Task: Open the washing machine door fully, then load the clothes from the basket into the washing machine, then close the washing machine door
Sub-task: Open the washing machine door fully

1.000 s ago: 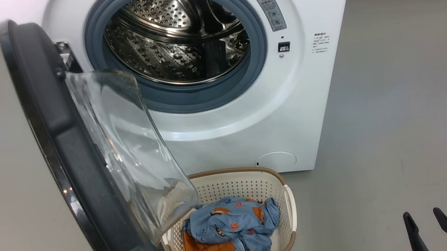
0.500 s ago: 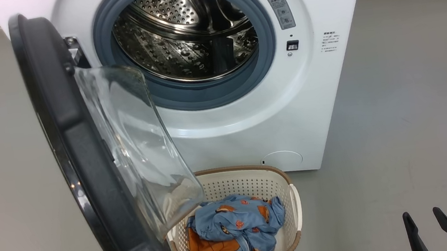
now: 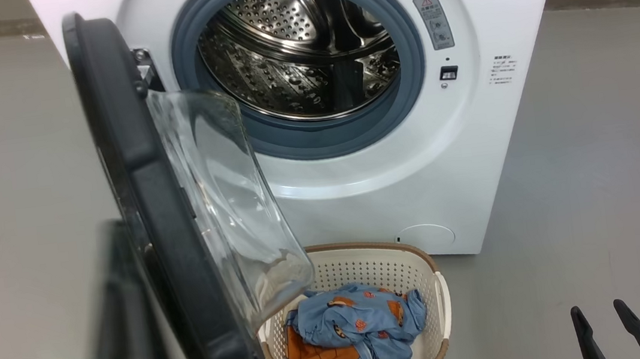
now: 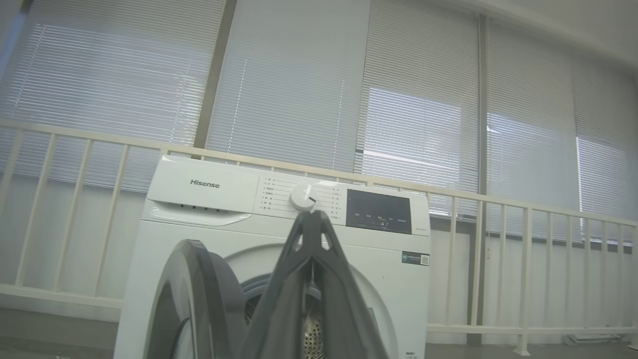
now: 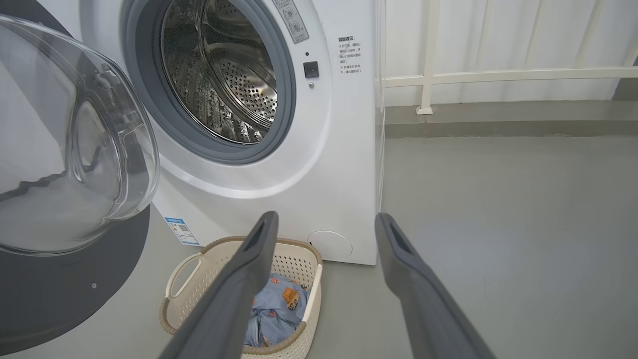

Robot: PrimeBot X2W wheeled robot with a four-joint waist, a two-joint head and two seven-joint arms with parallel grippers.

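We've got the left end effector (image 4: pixel 311 219) pinched shut, empty, just left of the open door (image 3: pixel 139 182), washing machine (image 3: pixel 418 192) behind, clothes (image 3: pixel 360 319) in the basket (image 3: pixel 429 287) on the floor (image 3: pixel 596 172), right end effector (image 3: pixel 597 309) spread wide, empty.

Laundry corner: washing machine (image 3: pixel 416 180) on grey floor (image 3: pixel 596 172), white railing (image 5: pixel 498 76), blinded windows (image 4: pixel 299 75).

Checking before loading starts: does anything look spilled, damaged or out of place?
Nothing stands out. The washing machine door stands open and looks intact, the clothes lie inside the basket with none over its rim, and the drum looks empty.
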